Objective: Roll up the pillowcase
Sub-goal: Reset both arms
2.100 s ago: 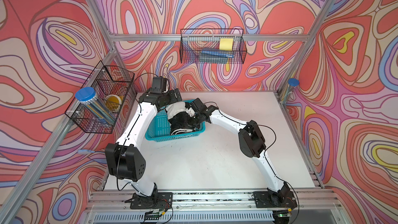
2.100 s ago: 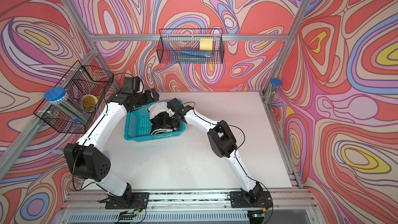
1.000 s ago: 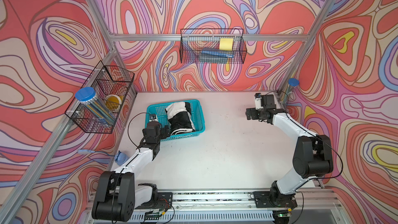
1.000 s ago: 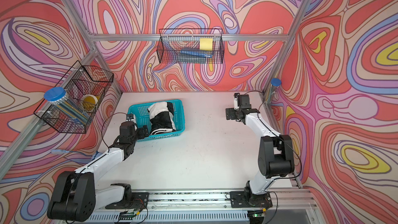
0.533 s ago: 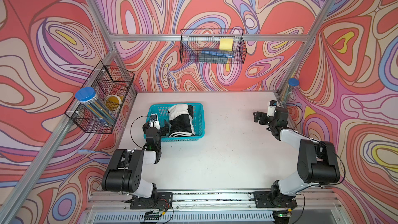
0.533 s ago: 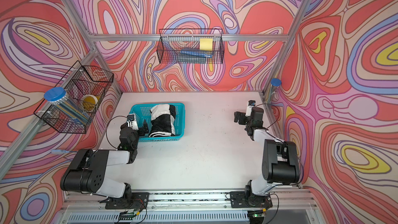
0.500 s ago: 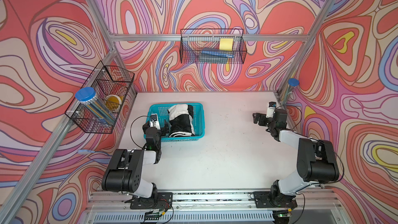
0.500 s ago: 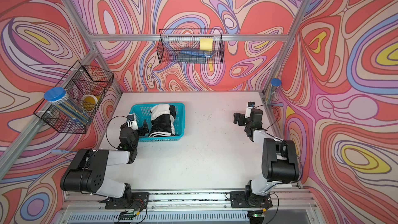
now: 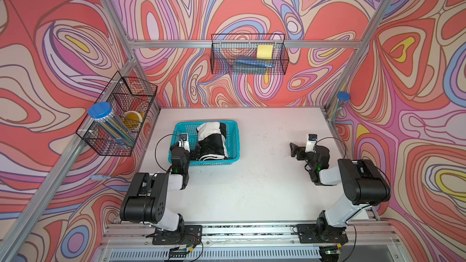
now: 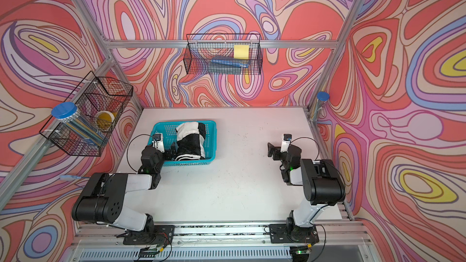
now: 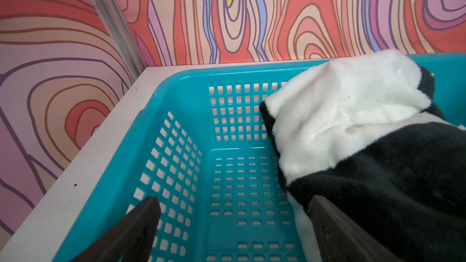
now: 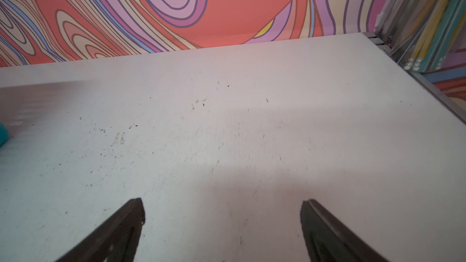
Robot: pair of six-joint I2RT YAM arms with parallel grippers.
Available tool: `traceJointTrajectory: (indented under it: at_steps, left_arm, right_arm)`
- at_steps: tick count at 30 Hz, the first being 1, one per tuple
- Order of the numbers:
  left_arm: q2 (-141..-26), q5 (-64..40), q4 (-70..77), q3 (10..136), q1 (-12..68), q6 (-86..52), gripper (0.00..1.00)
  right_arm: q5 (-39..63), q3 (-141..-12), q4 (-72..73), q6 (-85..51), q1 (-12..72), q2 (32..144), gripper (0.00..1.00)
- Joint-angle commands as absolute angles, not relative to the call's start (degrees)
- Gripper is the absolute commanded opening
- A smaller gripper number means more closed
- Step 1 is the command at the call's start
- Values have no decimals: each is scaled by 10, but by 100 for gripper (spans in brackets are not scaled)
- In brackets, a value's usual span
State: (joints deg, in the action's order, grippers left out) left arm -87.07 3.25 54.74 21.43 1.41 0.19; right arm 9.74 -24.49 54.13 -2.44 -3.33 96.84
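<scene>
While my L gripper (image 9: 194, 153) and R gripper (image 9: 293, 149) both gape empty in a top view, pillowcase (image 9: 211, 142) lies bundled in basket (image 9: 205, 123), centre-left.
L wrist: one finger (image 11: 335, 230) by cloth, lower right; if I drag out carelessly it cld snag + unroll.
R wrist: mostly bare table (image 12: 227, 127).

seemingly one pillowcase (image 9: 213, 142), one basket (image 9: 209, 162), two hands (image 11: 232, 205) (image 12: 222, 202)

Two arms in white and black.
The left arm (image 9: 174, 182) and the right arm (image 9: 330, 176) have white links between bulky black joint housings; the left one shows small holes on its side. Each stands on a black base plate (image 9: 176, 235) with thin coloured wires. A black cable (image 9: 155, 150) loops to each wrist, where a green light (image 9: 175, 170) glows. The fingers (image 12: 121, 228) are dark and tapered.
</scene>
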Motion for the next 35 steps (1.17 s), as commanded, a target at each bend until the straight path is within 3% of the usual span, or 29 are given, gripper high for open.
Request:
traceJointTrajectory:
  at_steps: [1,35]
  left_arm:
    - [-881,25,509,214,10,-1,99]
    - [-879,9,496,219,3,-6,99]
  right_arm:
    - [73,-267,548,-13,-31,973,98]
    - [69,-269,545,-13,-29,973,98]
